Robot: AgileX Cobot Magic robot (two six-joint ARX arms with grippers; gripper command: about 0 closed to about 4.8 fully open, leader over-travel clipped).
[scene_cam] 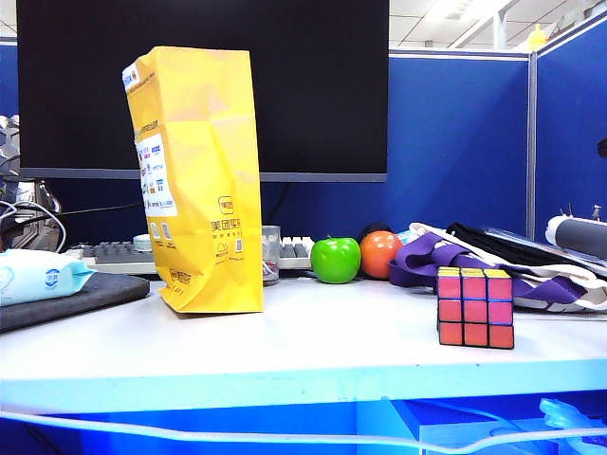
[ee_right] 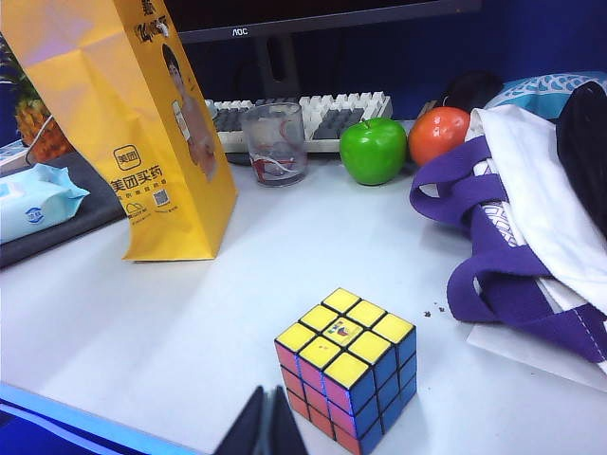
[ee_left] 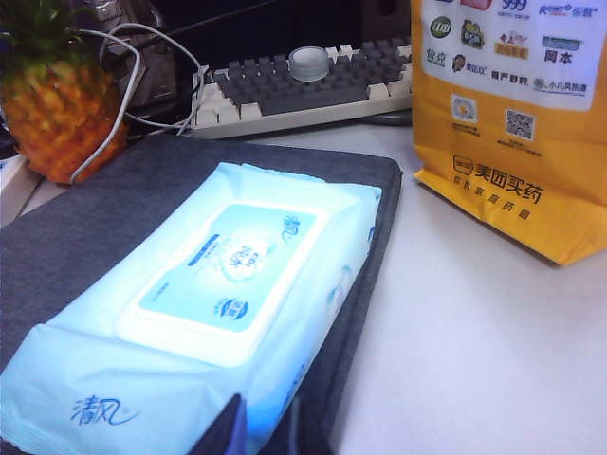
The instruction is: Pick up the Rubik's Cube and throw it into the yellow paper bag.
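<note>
We see the cube [scene_cam: 475, 307] sitting on the white bench [scene_cam: 313, 341] at about 4 o'clock in the exterior view, well apart from the bag [scene_cam: 196, 180], which stands upright and leaning slightly at about 10 o'clock. A green apple [scene_cam: 336, 259] and an orange [scene_cam: 380, 253] sit between them, farther back.

In the right wrist view, our right hand [ee_right: 264, 427] shows only its dark fingertips, pressed together with no gap: it is closed and holds nothing. The cube [ee_right: 347, 368] lies just beyond those tips, slightly toward 1 o'clock of them, yellow face up and turned so a corner edge points back at the hand. Being a cube it has no long axis; what matters is that its faces sit diagonal to the closed jaws, so we judge the wrist needs a turn, and the jaws an opening, before any grasp.

Our left hand [ee_left: 267, 431] appears in the left wrist view as two dark fingertips with a narrow slit between them; we read it as nearly closed and empty. It hangs over a wipes pack [ee_left: 204, 313] on a dark pad [ee_left: 104, 227], with the bag's foot [ee_left: 512, 123] at about 2 o'clock.

The right arm is plainly the nearer one to the cube; the left is nearer the bag. Nothing is lifted yet.
</note>
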